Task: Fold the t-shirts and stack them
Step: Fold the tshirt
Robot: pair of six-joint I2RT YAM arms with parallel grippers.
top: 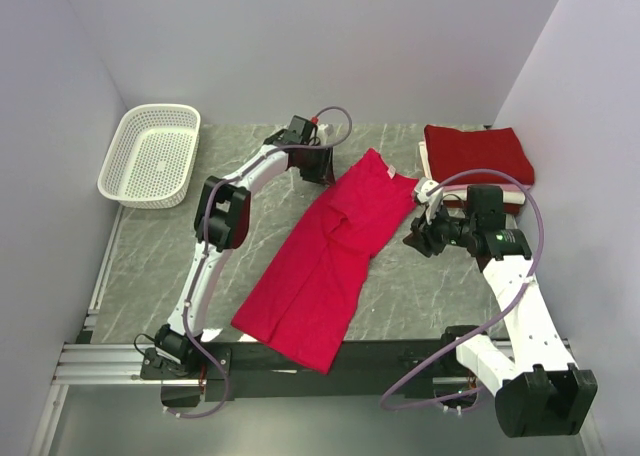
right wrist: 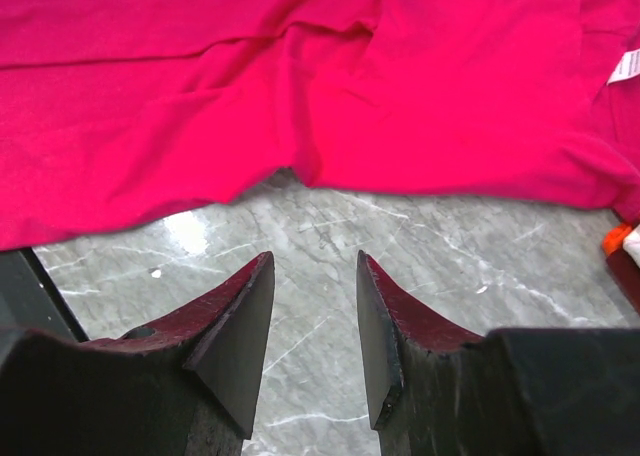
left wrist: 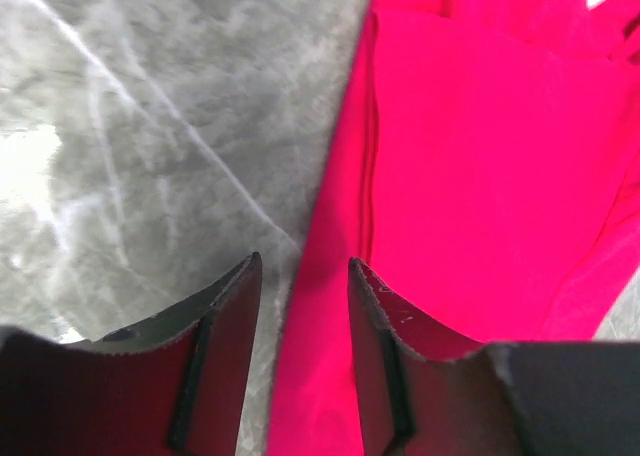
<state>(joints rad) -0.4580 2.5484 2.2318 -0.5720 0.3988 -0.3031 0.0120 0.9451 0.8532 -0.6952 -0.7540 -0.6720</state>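
Note:
A bright pinkish-red t-shirt (top: pixel 330 256) lies diagonally across the middle of the table, partly folded lengthwise. My left gripper (top: pixel 318 166) is at the shirt's far left edge. In the left wrist view its jaws (left wrist: pixel 303 261) stand apart, with the edge of the shirt (left wrist: pixel 480 156) lying in the gap between them. My right gripper (top: pixel 413 238) is open over bare table just off the shirt's right edge (right wrist: pixel 300 96), with nothing between its fingers (right wrist: pixel 315 256). A folded crimson t-shirt (top: pixel 477 153) rests on a folded white t-shirt (top: pixel 424 161) at the back right.
A white lattice basket (top: pixel 150 156) stands at the back left. The grey marble table (top: pixel 420 286) is walled on the left, back and right. A white label (right wrist: pixel 625 66) shows at the shirt's collar. The folded stack sits close behind the right arm.

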